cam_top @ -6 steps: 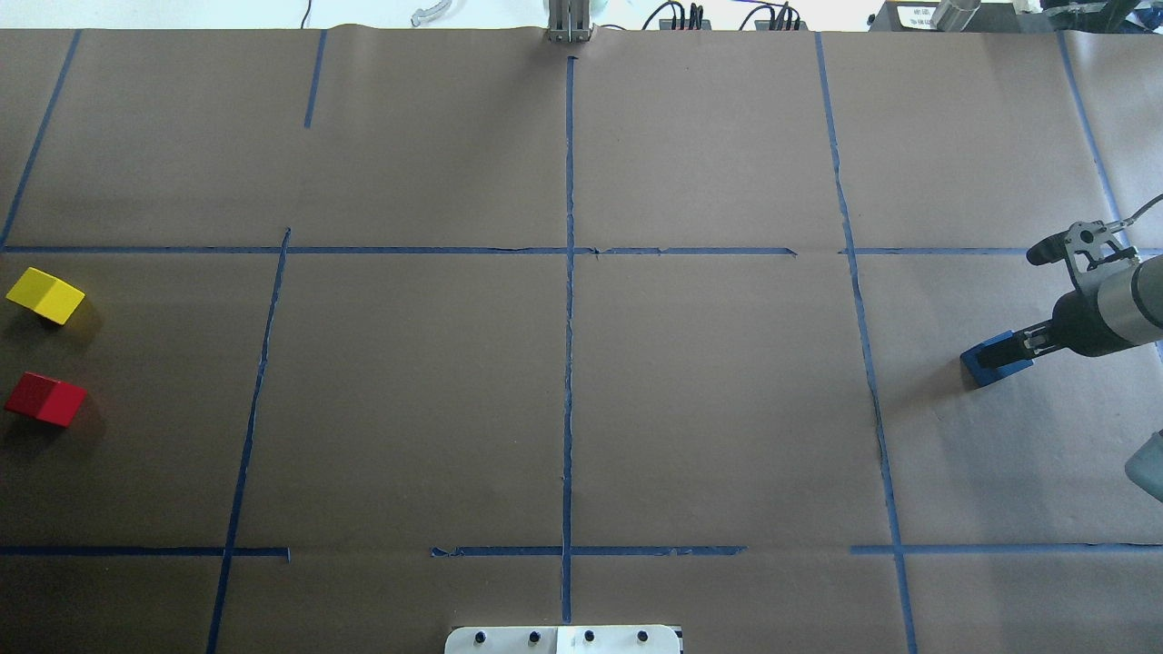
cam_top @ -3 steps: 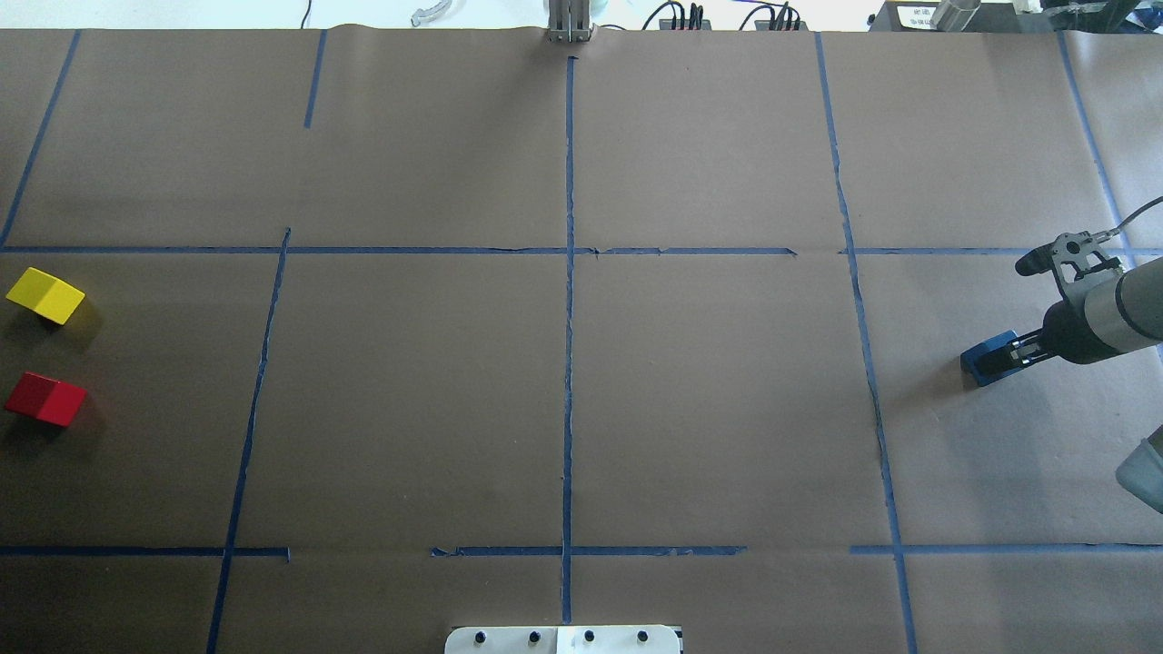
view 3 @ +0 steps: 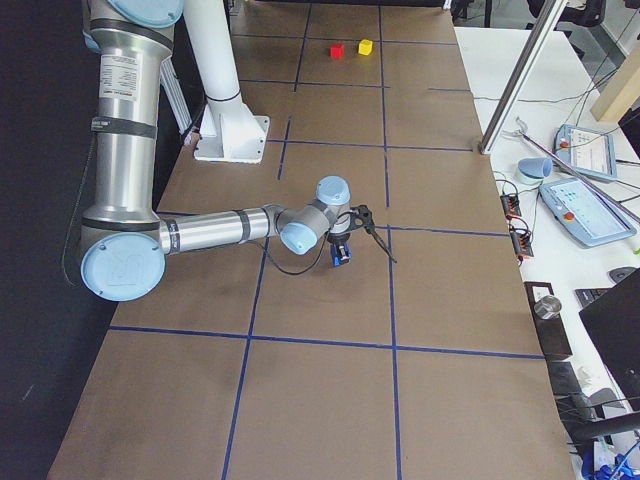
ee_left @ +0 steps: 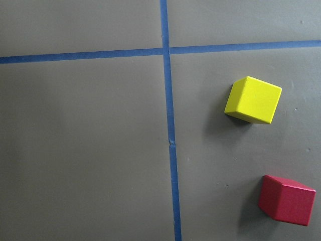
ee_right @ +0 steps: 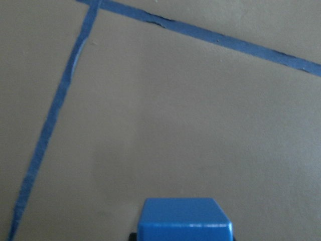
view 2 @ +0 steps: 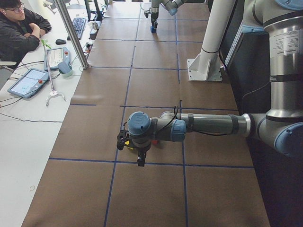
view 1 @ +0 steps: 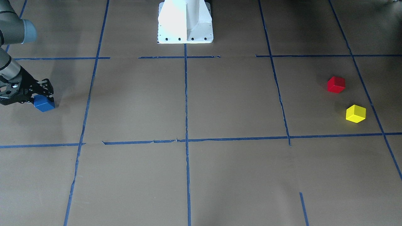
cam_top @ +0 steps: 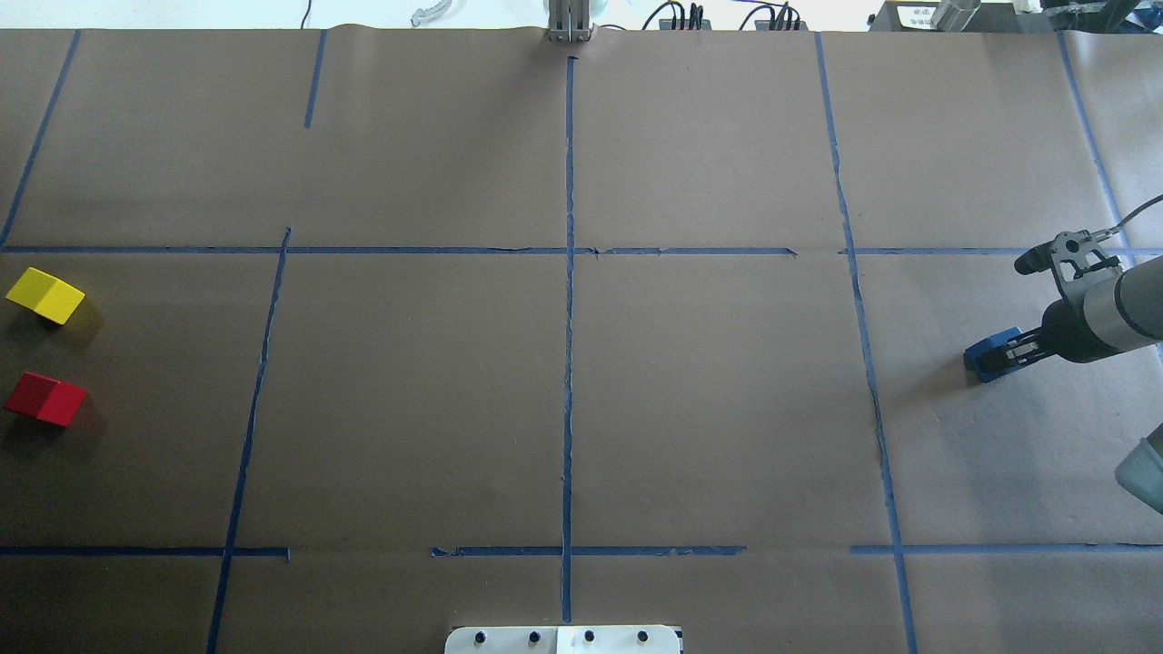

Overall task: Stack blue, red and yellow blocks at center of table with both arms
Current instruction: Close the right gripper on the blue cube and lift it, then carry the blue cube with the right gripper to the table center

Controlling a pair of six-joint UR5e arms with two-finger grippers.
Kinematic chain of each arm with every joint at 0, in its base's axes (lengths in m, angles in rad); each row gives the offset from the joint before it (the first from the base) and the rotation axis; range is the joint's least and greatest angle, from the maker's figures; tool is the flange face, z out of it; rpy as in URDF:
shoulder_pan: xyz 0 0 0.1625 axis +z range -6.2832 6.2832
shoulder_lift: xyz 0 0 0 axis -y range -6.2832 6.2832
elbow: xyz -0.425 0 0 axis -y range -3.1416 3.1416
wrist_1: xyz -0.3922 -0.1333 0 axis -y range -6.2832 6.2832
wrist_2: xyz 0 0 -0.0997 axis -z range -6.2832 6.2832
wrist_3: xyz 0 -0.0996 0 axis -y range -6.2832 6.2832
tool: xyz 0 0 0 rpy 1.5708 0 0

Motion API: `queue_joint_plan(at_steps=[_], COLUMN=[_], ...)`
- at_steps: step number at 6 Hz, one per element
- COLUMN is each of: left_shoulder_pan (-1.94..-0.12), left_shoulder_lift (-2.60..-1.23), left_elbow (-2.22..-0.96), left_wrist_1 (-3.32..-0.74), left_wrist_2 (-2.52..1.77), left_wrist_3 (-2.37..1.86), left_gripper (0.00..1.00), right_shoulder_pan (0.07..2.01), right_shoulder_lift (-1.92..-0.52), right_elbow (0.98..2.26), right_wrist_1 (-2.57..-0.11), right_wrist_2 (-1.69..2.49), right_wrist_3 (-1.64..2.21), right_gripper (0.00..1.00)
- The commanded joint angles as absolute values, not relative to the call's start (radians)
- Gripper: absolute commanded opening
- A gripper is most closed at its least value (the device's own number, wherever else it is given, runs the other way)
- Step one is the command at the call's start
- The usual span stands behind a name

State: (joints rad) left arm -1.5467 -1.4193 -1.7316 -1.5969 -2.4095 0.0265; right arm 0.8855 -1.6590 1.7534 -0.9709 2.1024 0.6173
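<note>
Your right hand (view 1: 41, 96) clamps the small matte blue cube (view 1: 45, 105) on the brown-paper table (view 1: 220, 100). Left hand (view 2: 140, 161): grip cannot be told.

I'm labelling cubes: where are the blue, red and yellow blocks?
blue block (view 1: 44, 104), front-facing view, centre of exposed part
red block (view 1: 336, 84), front-facing view, its centre
yellow block (view 1: 355, 114), front-facing view, its centre

Links: grey metal tubular right arm (view 3: 205, 228) and matching left arm (view 2: 213, 124).
Joints: pale blue round caps (view 3: 122, 268).
Markings: white printed label (view 3: 118, 68) on the upright link.
Cable: thin black cable (view 3: 297, 272) beside the wrist.
Base: white bolted pedestal (view 3: 222, 80).
</note>
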Motion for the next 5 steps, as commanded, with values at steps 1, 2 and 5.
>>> queue_joint_plan(at_steps=[1, 2, 5], left_shoulder_pan=[-1.546, -1.546, -1.546], left_shoulder_lift=[-1.419, -1.419, -1.422], left_elbow=[-1.735, -1.736, -1.738], left_wrist_1=[-1.597, -1.598, -1.598], left_wrist_2=[-2.408, -2.41, -2.41], left_wrist_3=[0.026, 0.028, 0.028], left_gripper=[1.0, 1.0, 1.0], right_shoulder_pan=[0.874, 0.827, 0.636], right_shoulder_lift=[-1.471, -1.325, -0.905], right_elbow=[1.79, 1.783, 1.688], right_wrist_1=[-1.161, -1.293, -1.647], right_wrist_2=[2.105, 2.102, 1.94], right_wrist_3=[0.739, 0.788, 1.077], right_gripper=[0.0, 0.0, 0.0])
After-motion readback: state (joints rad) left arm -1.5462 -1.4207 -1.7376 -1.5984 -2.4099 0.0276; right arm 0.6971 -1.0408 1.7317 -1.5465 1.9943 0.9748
